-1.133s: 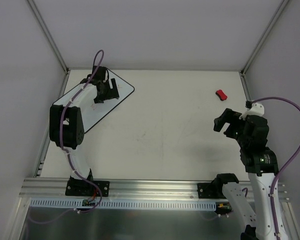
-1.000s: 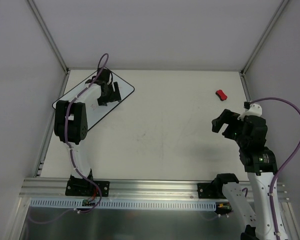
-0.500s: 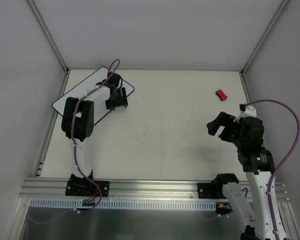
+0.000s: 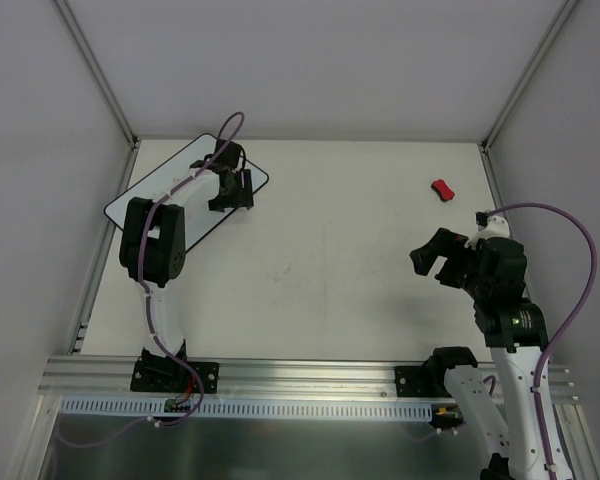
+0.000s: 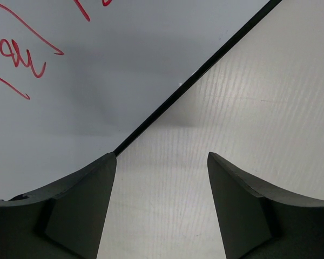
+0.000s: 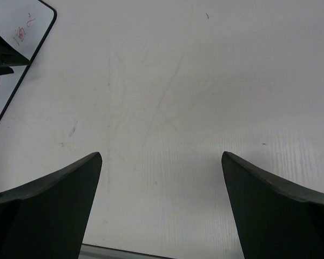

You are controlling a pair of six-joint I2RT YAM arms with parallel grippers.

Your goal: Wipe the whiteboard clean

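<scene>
Left wrist view: we see red marks on the whiteboard, far left on the table. Our left gripper and right gripper gape wide, both empty. The eraser lies far right, so erasing looks unstarted.

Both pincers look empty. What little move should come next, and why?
Probably the left pincer should go down to the whiteboard's edge, to pull the board toward the middle. Red marks show on the whiteboard, and both pincers are open and empty.
</scene>
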